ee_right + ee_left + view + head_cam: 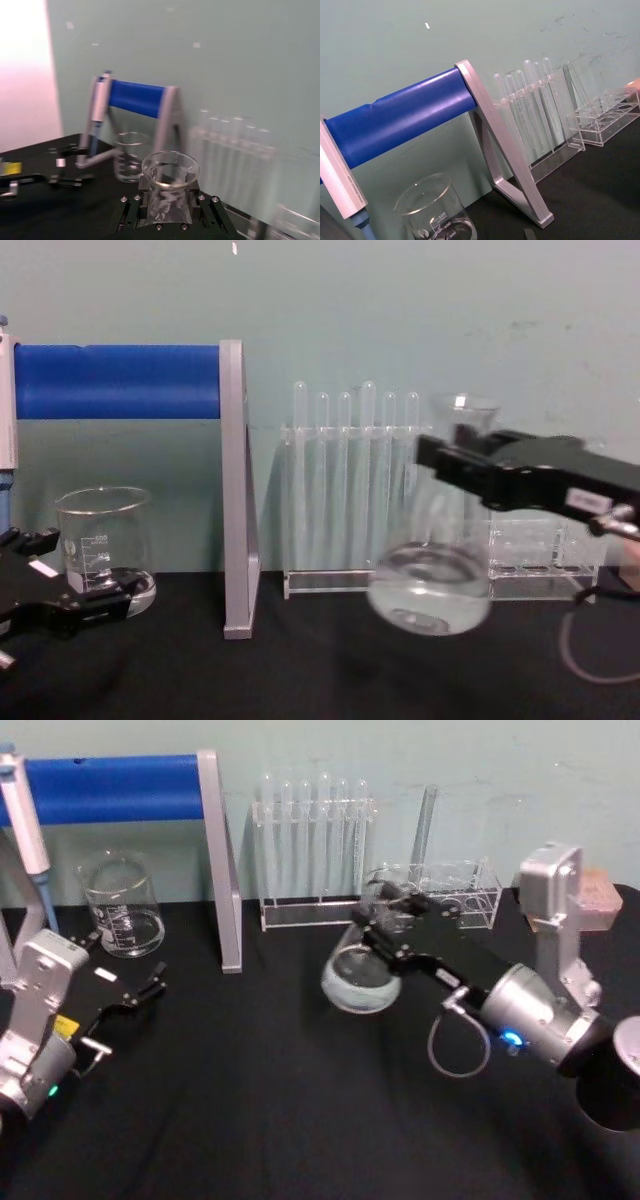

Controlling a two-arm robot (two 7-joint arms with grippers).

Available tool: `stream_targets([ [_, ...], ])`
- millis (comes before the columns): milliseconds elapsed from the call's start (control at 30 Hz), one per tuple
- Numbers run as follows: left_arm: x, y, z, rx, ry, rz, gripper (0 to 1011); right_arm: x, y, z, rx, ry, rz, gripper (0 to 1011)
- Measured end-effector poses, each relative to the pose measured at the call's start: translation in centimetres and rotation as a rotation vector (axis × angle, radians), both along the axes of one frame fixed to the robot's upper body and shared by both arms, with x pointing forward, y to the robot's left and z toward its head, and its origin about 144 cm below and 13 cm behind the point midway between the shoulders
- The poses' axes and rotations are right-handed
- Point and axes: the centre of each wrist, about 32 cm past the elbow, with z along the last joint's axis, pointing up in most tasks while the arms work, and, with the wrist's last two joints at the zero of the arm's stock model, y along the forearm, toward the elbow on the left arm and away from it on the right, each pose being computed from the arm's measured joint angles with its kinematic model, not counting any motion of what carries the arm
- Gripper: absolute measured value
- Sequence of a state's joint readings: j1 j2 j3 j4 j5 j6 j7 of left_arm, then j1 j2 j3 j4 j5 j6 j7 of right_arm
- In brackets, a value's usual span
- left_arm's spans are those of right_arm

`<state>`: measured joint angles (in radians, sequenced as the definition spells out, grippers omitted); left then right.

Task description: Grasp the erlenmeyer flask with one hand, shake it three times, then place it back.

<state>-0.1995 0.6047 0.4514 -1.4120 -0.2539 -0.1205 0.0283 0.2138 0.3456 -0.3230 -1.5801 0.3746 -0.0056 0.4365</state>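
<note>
The erlenmeyer flask [360, 978], clear glass with a wide round base, hangs tilted above the black table in front of the racks. My right gripper [386, 914] is shut on its narrow neck, reaching in from the right. From the chest view the flask [430, 590] floats clear of the tabletop, with the black right gripper [448, 466] clamped just below the flared rim. The right wrist view looks down on the flask's rim [170, 165] between the jaws. My left gripper [140, 992] rests open at the table's left side, holding nothing.
A graduated beaker [122, 910] stands at the back left beside a blue roll on a grey stand [220, 870]. A rack of test tubes [310, 850] and a low acrylic rack [465, 898] line the back wall. A pipette [25, 820] hangs at the far left.
</note>
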Motion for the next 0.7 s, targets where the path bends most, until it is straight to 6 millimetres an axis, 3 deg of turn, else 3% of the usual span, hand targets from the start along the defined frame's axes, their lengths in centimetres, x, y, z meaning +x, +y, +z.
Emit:
stream_targets([
  [300, 0.0, 0.0, 0.0, 0.000, 0.000, 0.000, 1001, 1.2, 2.2, -0.3, -0.002, 0.009, 0.151, 449],
  [700, 0.0, 0.0, 0.0, 0.000, 0.000, 0.000, 1001, 1.9, 2.1, -0.3, -0.005, 0.009, 0.176, 449],
])
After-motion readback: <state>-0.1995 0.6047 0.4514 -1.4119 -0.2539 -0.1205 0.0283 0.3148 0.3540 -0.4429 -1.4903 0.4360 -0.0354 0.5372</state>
